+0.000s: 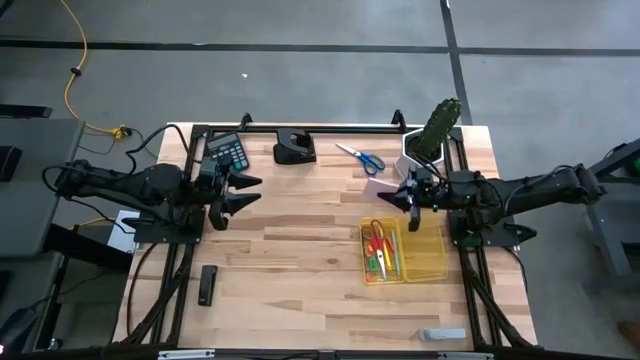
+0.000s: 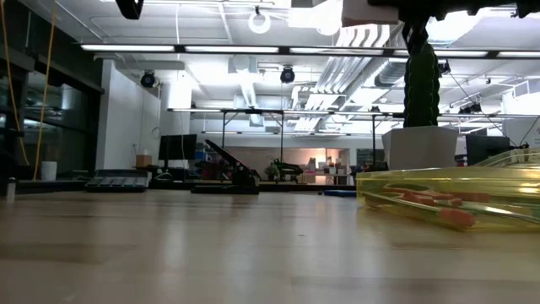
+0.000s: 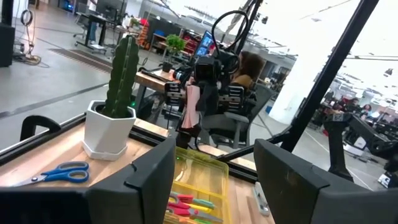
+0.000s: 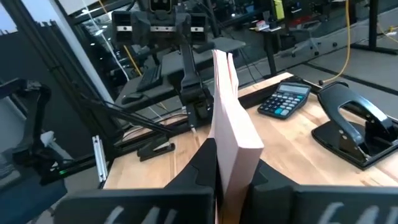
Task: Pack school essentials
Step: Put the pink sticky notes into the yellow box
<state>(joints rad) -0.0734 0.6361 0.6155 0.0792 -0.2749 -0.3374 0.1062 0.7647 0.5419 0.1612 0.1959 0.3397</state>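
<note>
My right gripper [image 1: 408, 193] [image 4: 233, 158] hovers above the table beside the cactus [image 1: 437, 128] and is shut on the square pink sticky pad [image 4: 229, 112] [image 1: 378, 188]. The left wrist view shows that pad [image 3: 194, 104] far off. The clear yellow tray [image 1: 428, 252] lies flat just nearer than the right gripper; red-handled scissors [image 1: 376, 238] and thin pens [image 1: 386, 262] lie in it. Blue-handled scissors [image 1: 361, 157] lie flat on the table by the far edge. My left gripper [image 1: 238, 195] [image 3: 214, 180] waits open over the table's left half. My right gripper pinches the pink sticky pad between its two fingers [image 4: 204, 163], which press on the pad's two broad faces near one edge [image 4: 231, 163]. The pad stands on edge and juts out forward past the fingertips toward the table's left. It is lifted clear of the table.
A calculator [image 1: 228, 152] and a black hole punch [image 1: 294, 148] sit near the far edge, and a black stapler [image 1: 207, 285] lies near the left front. A small grey object [image 1: 442, 334] is at the near right corner. Bare wood [image 1: 300, 240] shows in the middle.
</note>
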